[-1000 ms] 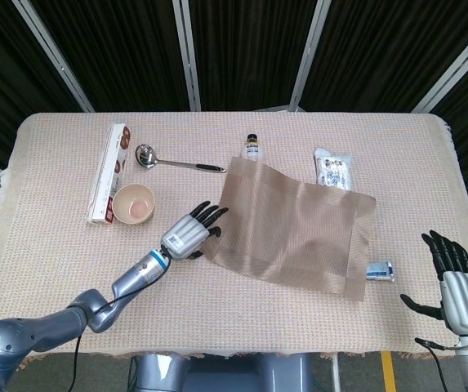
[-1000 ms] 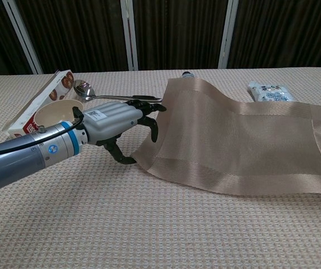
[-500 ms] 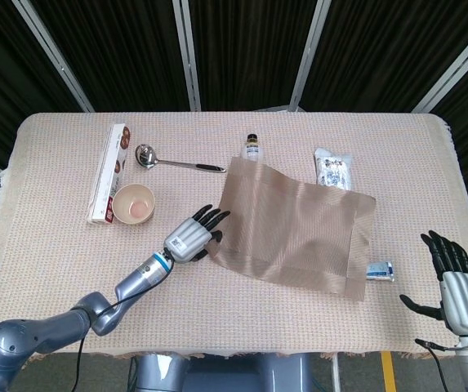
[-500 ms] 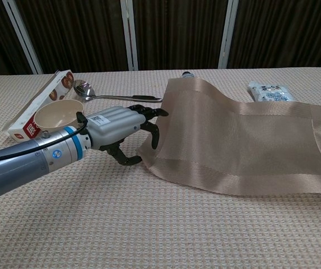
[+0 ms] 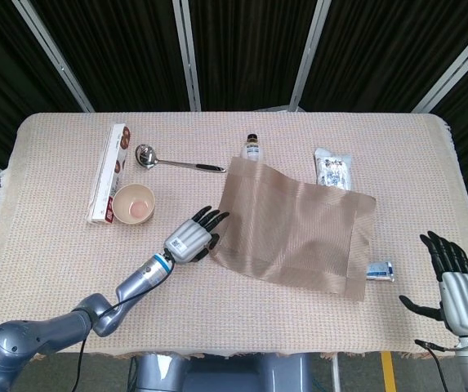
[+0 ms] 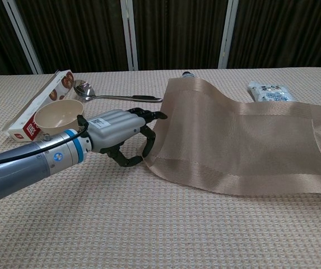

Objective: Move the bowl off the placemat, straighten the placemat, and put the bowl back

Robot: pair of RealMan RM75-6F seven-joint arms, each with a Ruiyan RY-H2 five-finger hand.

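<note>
Placemat (image 5: 295, 231) askew at mid-table, left hand (image 5: 191, 238) at its left edge.
Fingers curl loosely at that edge; a grip can't be confirmed. Bowl (image 5: 134, 203) sits off it, far-left; right hand (image 5: 456, 286) spread, empty, near-right.

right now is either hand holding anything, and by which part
The left hand is at the near left corner of the placemat, fingers curled at its edge, but an actual grip cannot be told. The right hand holds nothing.

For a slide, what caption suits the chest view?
Left hand at the skewed placemat's near corner, bowl set aside.
</note>
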